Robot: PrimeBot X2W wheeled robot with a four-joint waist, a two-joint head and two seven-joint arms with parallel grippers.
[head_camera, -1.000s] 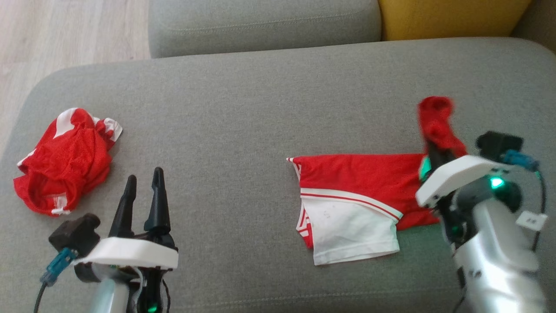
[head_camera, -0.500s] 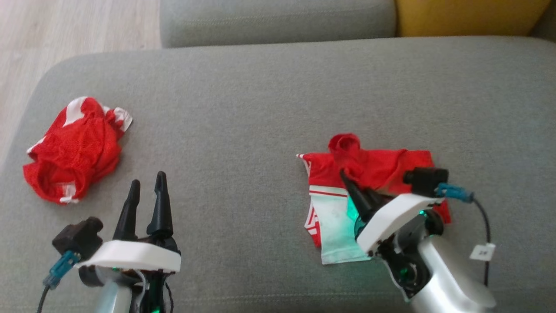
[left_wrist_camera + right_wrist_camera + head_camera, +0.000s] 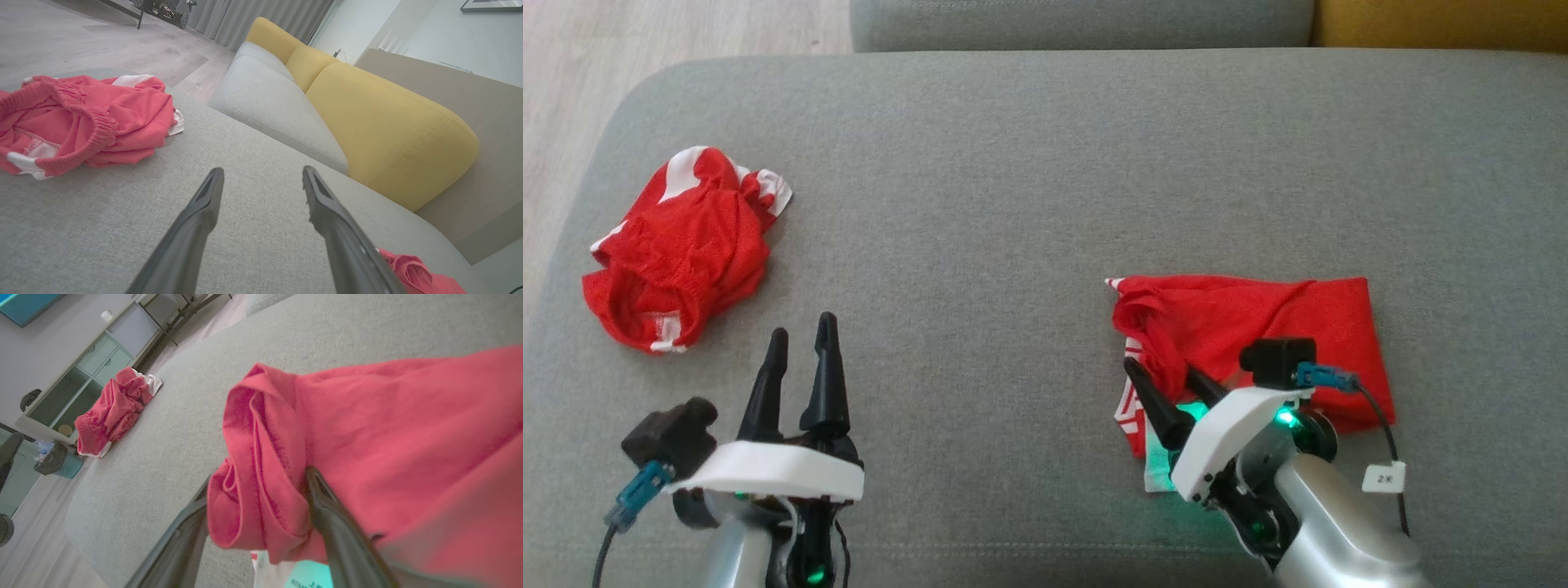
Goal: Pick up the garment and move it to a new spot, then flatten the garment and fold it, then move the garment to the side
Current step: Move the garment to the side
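Red garment point(image 3: 1258, 327): lies doubled over on the grey sofa seat point(image 3: 1013, 204), toward 4 o'clock of the head view; a white panel shows under its 7 o'clock corner.
Long axis: runs 9 to 3 o'clock across the head view, with the bunched end at 9 and the flatter end at 3.
Right gripper point(image 3: 1160, 367): at the garment's 7 o'clock corner, jaws spread. The right wrist view shows a rolled red fold sitting between the fingers and touching them, but not pinched.
Garment from right gripper: most of the cloth lies toward 1 to 2 o'clock of the fingertips; the bunched edge is right at them.
Left gripper point(image 3: 803, 325): jaws apart, holding nothing, over bare seat toward 8 to 9 o'clock of the head view, well apart from the folded garment.
Nearer arm: right, by far.
Second red garment point(image 3: 678, 253): a crumpled heap toward 10 o'clock of the left gripper, not touching it.
Step, judged: fold just laid and the grip let go; the bunched 9 o'clock end looks untidy.
Next move, judged: a re-grip at the 9 o'clock edge suits the right arm; sliding the garment aside goes along its long axis.
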